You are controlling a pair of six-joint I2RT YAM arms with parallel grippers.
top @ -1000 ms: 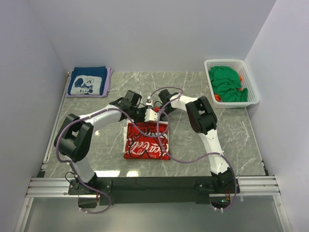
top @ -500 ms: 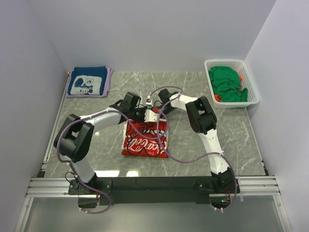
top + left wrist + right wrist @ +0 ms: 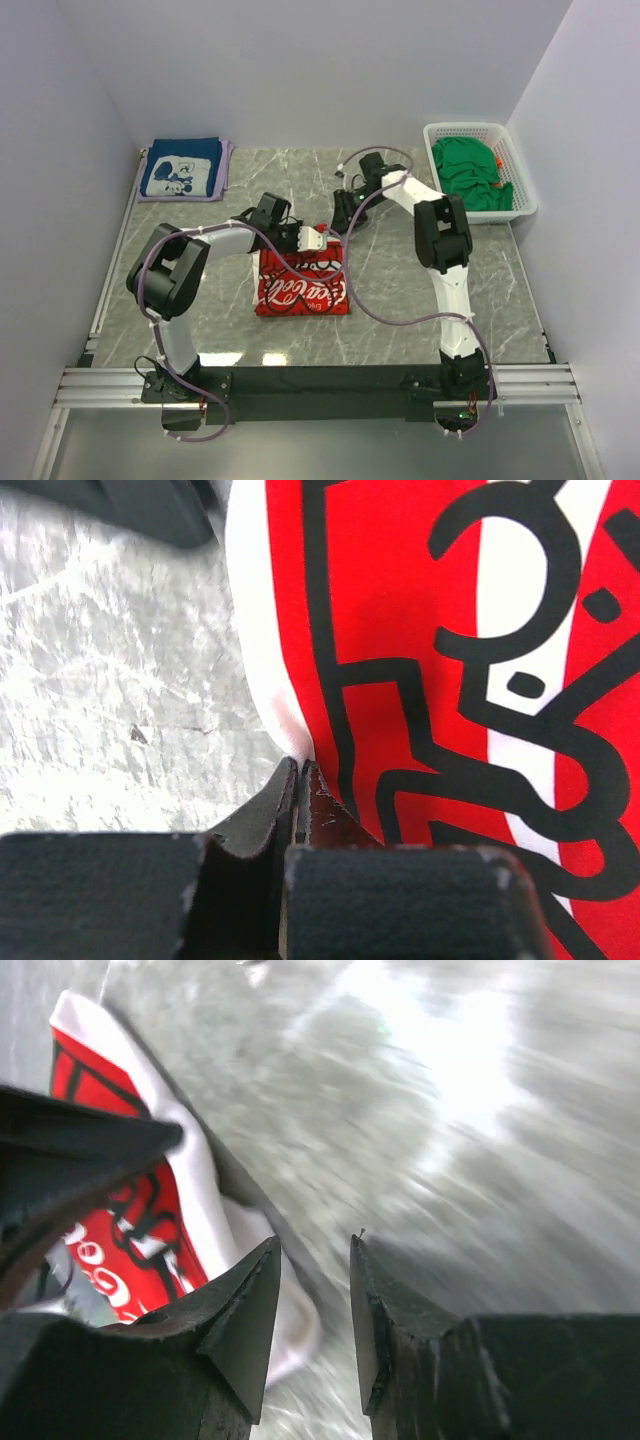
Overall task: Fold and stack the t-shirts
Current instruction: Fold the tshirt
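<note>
The white t-shirt with red lettering print (image 3: 302,287) lies folded in a small rectangle at the table's middle. My left gripper (image 3: 308,240) is at its far edge, shut on the white hem; in the left wrist view the jaws (image 3: 298,772) pinch the cloth edge beside the red print (image 3: 420,630). My right gripper (image 3: 343,220) hovers just beyond the shirt's far right corner, open and empty (image 3: 312,1260), with the shirt (image 3: 150,1210) to its left. A folded navy t-shirt (image 3: 181,170) lies at the back left. Green t-shirts (image 3: 472,172) fill the basket.
The white lattice basket (image 3: 468,129) stands at the back right corner. A lavender cloth (image 3: 226,170) lies under the navy shirt. Purple cables loop over the table near the folded shirt. Grey walls close in the left, back and right.
My right gripper has let go of the shirt and swung back and to the right. The shirt's far edge has come down and the fold has settled flatter. My left gripper stays shut on the hem.
</note>
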